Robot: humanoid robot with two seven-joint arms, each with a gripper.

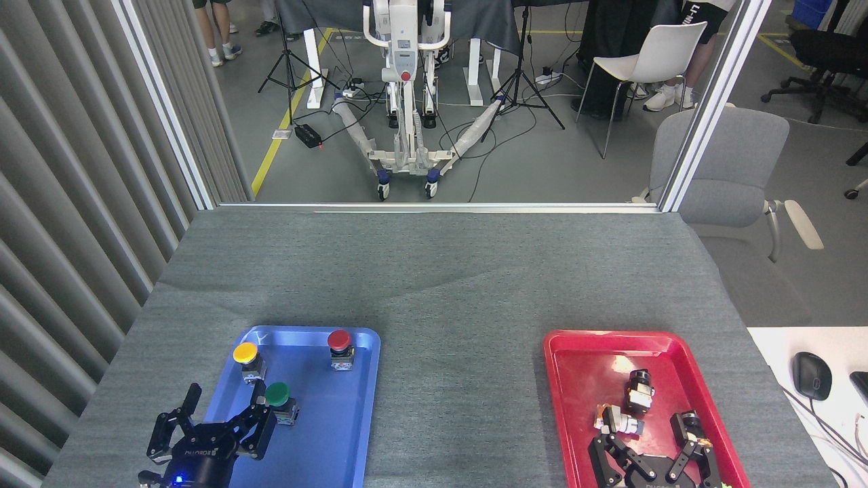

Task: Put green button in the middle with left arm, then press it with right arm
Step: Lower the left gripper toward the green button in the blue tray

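Green button (277,394) sits in blue tray (319,434), unmoved; left gripper (227,411) jaws open beside it, right gripper (654,434) open, empty.

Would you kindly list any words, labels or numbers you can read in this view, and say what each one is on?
Pale lettering on the left gripper body: too blurred to read.
Pale lettering on the right gripper body, at the picture's bottom edge: cut off, unreadable.
White print on a person's dark shorts, top right: too small to read.
Green button, blue tray, red tray: no visible text.
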